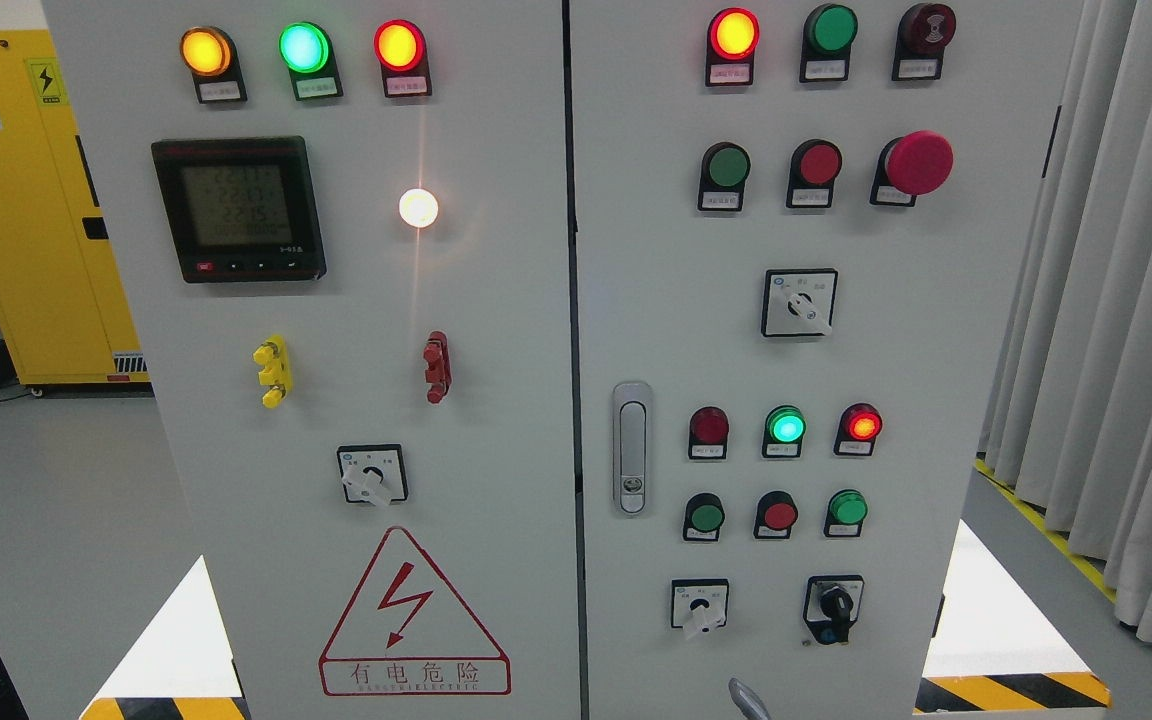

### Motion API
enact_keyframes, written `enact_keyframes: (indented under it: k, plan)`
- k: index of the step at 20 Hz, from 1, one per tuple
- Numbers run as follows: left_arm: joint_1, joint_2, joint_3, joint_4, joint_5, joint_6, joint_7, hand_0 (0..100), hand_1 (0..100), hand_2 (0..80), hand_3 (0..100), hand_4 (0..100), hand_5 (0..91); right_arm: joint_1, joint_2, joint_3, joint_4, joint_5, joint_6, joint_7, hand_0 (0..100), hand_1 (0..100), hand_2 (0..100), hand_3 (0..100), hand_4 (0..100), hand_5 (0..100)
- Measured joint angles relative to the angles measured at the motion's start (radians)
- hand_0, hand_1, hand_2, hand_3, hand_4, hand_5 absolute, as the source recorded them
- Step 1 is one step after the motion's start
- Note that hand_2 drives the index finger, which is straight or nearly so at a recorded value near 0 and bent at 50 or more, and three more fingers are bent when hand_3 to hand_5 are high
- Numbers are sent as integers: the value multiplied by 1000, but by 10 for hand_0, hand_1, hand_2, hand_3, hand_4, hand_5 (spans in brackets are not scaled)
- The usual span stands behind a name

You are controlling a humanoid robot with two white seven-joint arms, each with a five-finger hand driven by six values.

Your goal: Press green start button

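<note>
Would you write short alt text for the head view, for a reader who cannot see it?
A grey electrical control cabinet with two doors fills the view, covered in lit indicator lamps, push buttons and rotary switches. The right door carries green push buttons, a red mushroom stop button and a latch handle. The tip of a robot finger is visible at the bottom edge.

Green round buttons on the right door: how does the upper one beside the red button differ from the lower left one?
The upper green round button is larger and sits in the row with the big red mushroom button. The lower left green round button is smaller, sitting under the row of small indicator lamps. Both are unlit, on black mounts with small labels.
</note>
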Motion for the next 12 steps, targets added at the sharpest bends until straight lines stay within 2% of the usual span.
enact_keyframes:
  k: [12]
  plan:
    - [0, 0, 0, 0, 0, 0, 0, 120, 556, 0, 0, 0, 0, 5, 0, 1, 0, -12, 1, 0, 429, 621, 0, 0, 0, 0]
